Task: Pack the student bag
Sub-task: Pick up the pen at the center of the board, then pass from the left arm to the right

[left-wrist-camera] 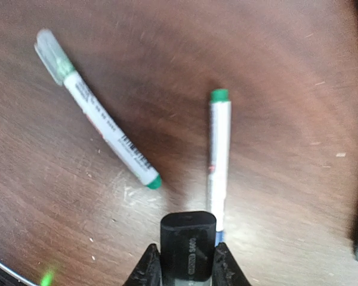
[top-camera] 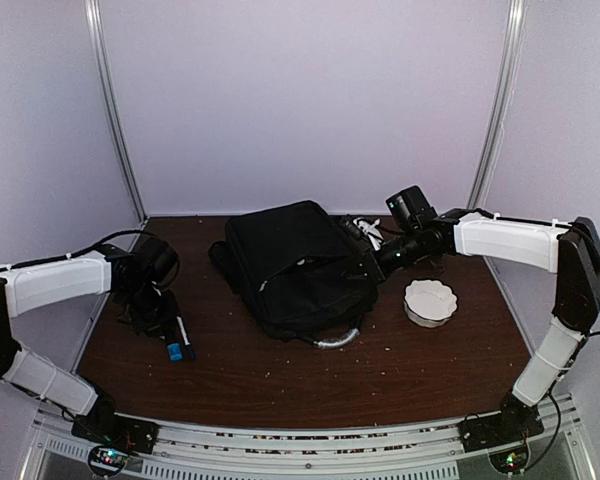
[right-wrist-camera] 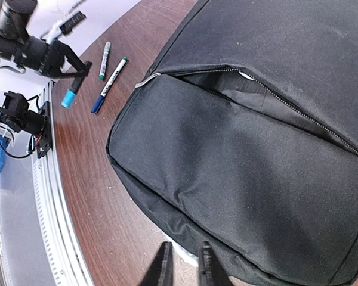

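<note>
Scuffed wood table [left-wrist-camera: 274,71], black fabric student bag [right-wrist-camera: 227,179], left pincer [left-wrist-camera: 188,265] clasping black marker [left-wrist-camera: 188,235]

Left gripper [left-wrist-camera: 188,262] pinches black object [left-wrist-camera: 188,229] (two markers [left-wrist-camera: 219,149] beyond).

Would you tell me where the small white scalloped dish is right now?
In the top view, the white scalloped dish sits on the robot's right side, just right of the black fabric backpack.

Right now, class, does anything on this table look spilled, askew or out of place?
Pale specks are scattered across the brown table, like spilled crumbs. Two markers lie loose and at angles to each other, left of the student bag, whose zip pocket gapes open.
</note>
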### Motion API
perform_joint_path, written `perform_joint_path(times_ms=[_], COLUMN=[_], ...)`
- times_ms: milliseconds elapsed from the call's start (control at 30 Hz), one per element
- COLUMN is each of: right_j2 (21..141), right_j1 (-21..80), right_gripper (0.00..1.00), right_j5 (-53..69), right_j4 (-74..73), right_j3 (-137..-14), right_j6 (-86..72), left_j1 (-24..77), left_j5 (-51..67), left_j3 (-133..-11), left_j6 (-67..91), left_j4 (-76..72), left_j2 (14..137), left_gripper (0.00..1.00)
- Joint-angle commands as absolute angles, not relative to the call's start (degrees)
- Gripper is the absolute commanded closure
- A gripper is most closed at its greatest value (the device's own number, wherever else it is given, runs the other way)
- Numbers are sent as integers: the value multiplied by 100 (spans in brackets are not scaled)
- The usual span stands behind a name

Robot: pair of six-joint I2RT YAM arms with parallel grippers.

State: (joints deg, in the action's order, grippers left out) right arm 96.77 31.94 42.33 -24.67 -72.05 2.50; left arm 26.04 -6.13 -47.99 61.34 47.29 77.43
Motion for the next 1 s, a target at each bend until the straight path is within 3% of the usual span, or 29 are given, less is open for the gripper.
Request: perform_joint_path(times_ms=[0,200,467,700,967], right_j2=[9626,9422,10054,10950,11586], right_j1=[3173,3208,3507,3864,4082], right_gripper=[79,64,59,52,51], right_j5=[4249,4087,4169,4440,4507], right_j4=[-2484,-2323,-2342,-2767,-2663], right_j3=[-7495,-7729,-8626,-9949,-10574], right_j6=[157,-255,-947,-1101,-1434], left_j1=[2747,3130,3638,3885,4088], left_j5=[-851,-1602,-1703,-1530,-1388], left_j3=[-5555,-6801,-7670,-8166,-8406], left_j6=[5963,5606,5922,6148,6192], left_j4=[4745,4191,2937,2553,2305], left_j2=[7497,7928,8608,9089,9189], left_gripper=[86,86,86,86,86])
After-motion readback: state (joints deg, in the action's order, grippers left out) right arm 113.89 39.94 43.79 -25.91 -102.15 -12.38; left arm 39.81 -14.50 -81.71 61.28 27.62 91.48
